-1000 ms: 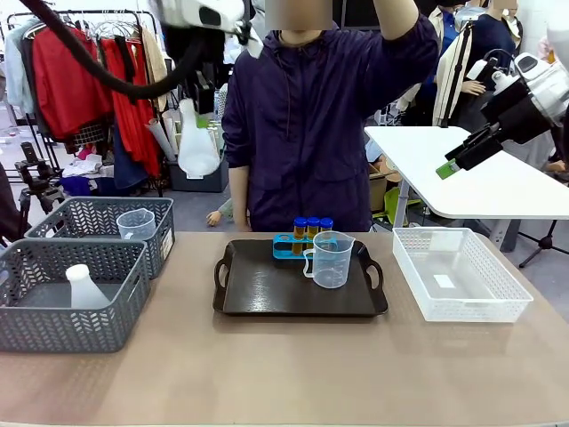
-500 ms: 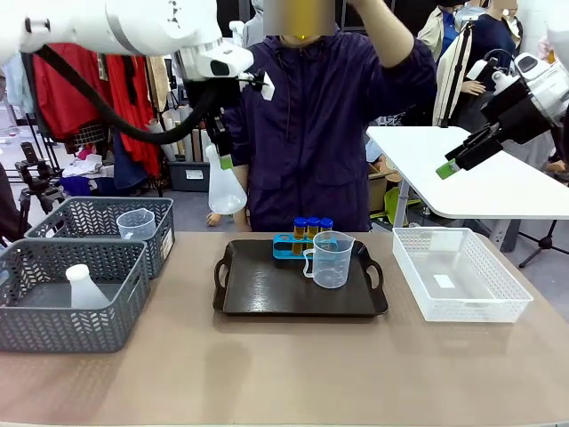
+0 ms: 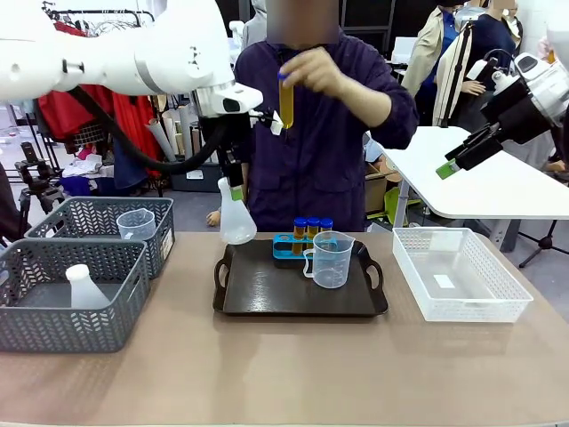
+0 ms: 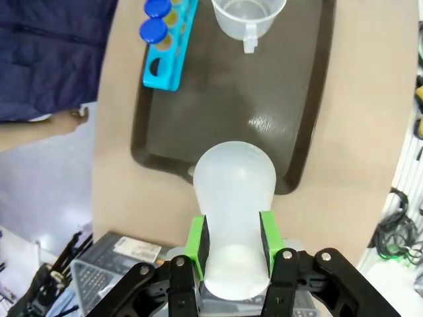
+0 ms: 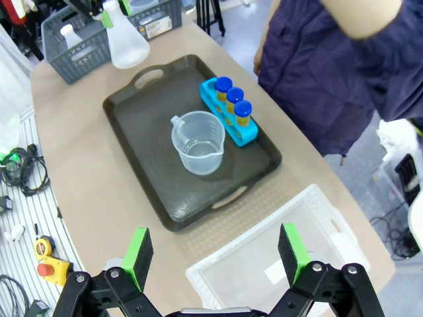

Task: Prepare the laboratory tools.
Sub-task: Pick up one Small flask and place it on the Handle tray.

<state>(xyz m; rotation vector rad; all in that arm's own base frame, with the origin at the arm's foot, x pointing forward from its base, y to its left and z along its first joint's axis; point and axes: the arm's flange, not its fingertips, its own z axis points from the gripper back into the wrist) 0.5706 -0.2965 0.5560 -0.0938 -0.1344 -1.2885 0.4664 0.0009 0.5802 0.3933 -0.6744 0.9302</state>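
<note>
Pinching the white flask (image 3: 236, 222) by its neck, the left gripper (image 4: 231, 247) hangs it over the dark tray's (image 3: 267, 294) left end, likely to set it beside the clear beaker (image 3: 331, 259) and blue rack (image 3: 286, 246). Spread wide, the right gripper (image 5: 215, 256) waits up high

Dark rectangular tray (image 3: 267, 289) on the tan table (image 3: 284, 374), two grey mesh baskets (image 3: 62, 307) left, white mesh basket (image 3: 458, 276) right, clothes rack (image 3: 80, 89) behind
</note>
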